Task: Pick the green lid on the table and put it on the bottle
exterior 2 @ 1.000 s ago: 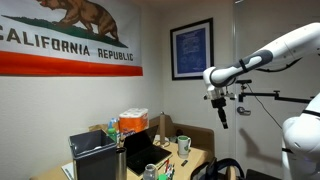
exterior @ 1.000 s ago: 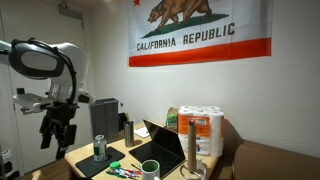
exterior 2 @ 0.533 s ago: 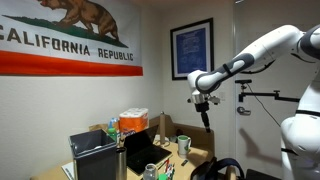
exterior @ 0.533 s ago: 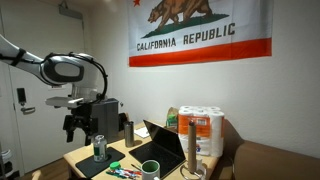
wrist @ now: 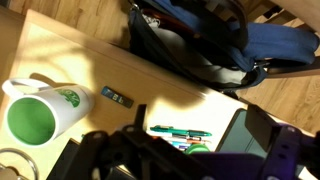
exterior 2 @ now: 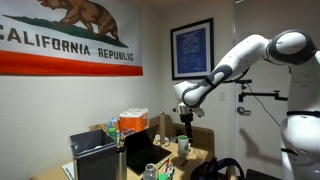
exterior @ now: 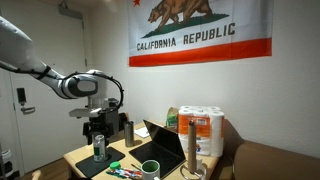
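Bottle (exterior: pixel 99 148) stands upright, neck up, below the pincer (exterior: pixel 98 132).

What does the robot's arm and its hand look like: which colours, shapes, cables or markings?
The arm is white and glossy, made of thick rounded segments with large round joints; some joints look grey in the shade. The hand is black and blocky, much darker than the arm. A thin dark cable seems to loop beside the wrist. No markings can be read at this size.
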{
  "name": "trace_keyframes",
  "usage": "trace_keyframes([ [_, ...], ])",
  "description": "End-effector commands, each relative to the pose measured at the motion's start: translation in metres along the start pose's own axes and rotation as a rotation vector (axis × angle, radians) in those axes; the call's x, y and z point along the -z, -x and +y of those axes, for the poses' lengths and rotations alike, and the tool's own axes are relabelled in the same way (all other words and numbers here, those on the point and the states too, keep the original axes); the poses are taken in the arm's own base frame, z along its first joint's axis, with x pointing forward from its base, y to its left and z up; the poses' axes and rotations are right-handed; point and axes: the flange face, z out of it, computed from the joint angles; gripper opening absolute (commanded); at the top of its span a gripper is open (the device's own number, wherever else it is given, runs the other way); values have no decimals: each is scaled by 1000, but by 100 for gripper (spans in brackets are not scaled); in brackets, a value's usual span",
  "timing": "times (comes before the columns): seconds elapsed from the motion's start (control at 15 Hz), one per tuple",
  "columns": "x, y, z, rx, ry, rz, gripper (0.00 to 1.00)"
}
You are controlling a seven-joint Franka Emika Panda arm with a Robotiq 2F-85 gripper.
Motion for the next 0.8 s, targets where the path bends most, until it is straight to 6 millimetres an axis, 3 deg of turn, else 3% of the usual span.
trace_keyframes([
  [0.0, -19, -29, -4, -9, 14, 36, 100],
  [0.73, -89, -80, -55, -98, 3, 102, 100],
])
